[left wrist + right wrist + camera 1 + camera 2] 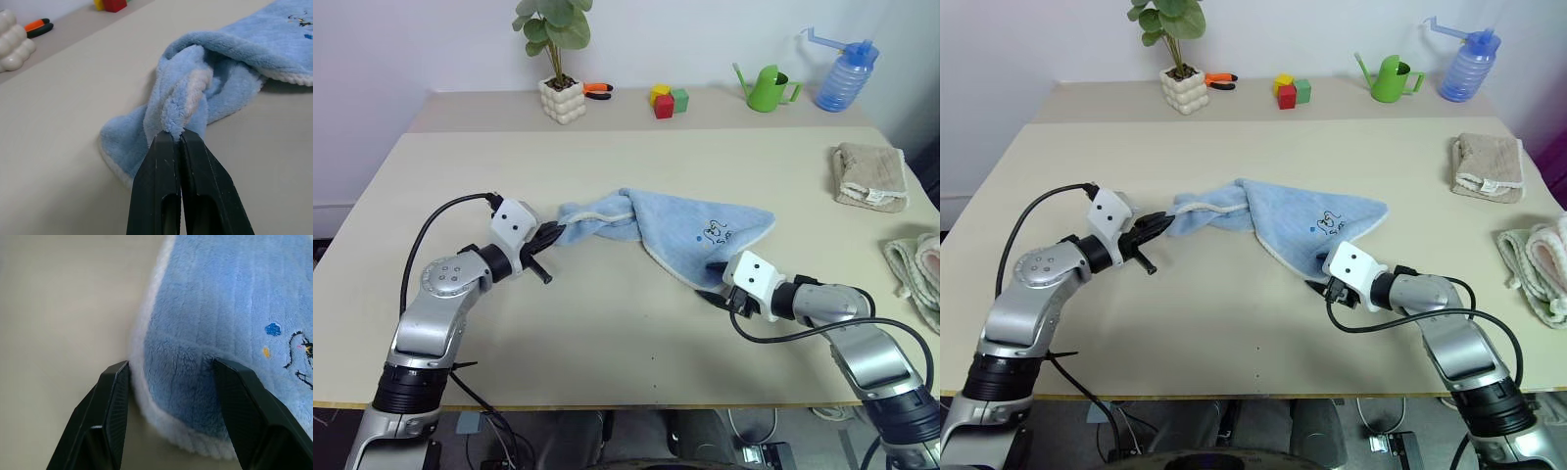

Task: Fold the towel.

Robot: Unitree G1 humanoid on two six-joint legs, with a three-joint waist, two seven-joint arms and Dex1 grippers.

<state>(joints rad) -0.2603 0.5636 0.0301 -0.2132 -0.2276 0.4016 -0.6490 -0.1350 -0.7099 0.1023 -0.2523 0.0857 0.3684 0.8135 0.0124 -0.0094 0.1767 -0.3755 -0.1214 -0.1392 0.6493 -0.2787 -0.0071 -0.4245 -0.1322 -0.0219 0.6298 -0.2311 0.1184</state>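
**Towel strung between two hands, right one not yet gripping**

The light blue towel (661, 227) lies at the middle of the counter (607, 333), bunched and twisted toward the left of the frame and spreading into a flat triangle toward the right. Its long axis runs left to right, roughly from one hand to the other. The left hand (175, 139) is clenched on the twisted end, a tuft of terry pinched between its fingers. The right hand (171, 369) sits at the towel's lower right corner with its fingers spread, one on each side of the whitish hem; the cloth lies between them, ungripped. That hemmed corner, directly ahead of the right hand, is likely what it must close on before any fold.
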